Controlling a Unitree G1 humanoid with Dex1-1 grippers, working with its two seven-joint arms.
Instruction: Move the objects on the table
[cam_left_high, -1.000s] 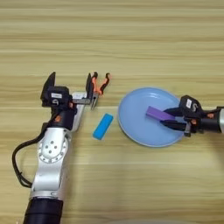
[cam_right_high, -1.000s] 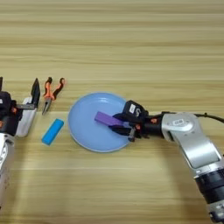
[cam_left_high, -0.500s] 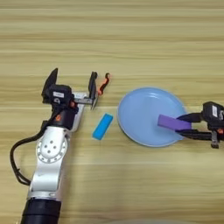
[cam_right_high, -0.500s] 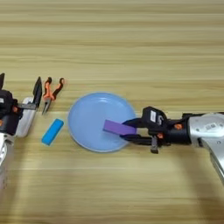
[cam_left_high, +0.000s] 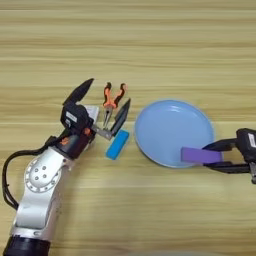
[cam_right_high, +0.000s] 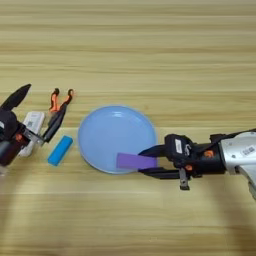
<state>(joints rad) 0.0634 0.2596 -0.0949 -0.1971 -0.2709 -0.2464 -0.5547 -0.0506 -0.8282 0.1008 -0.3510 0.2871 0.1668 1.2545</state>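
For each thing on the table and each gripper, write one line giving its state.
Purple block: held by the right gripper, over the plate's near rim.
Blue plate: flat on the table.
Blue block: lying flat.
Pliers: lying, handles apart.
White device: lying flat.
Left gripper: open.
Right gripper: shut.

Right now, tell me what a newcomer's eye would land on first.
The right end effector grips a purple block over the near rim of the light blue plate. At left, the left end effector hangs open above a white device, beside orange-handled pliers and a blue block.
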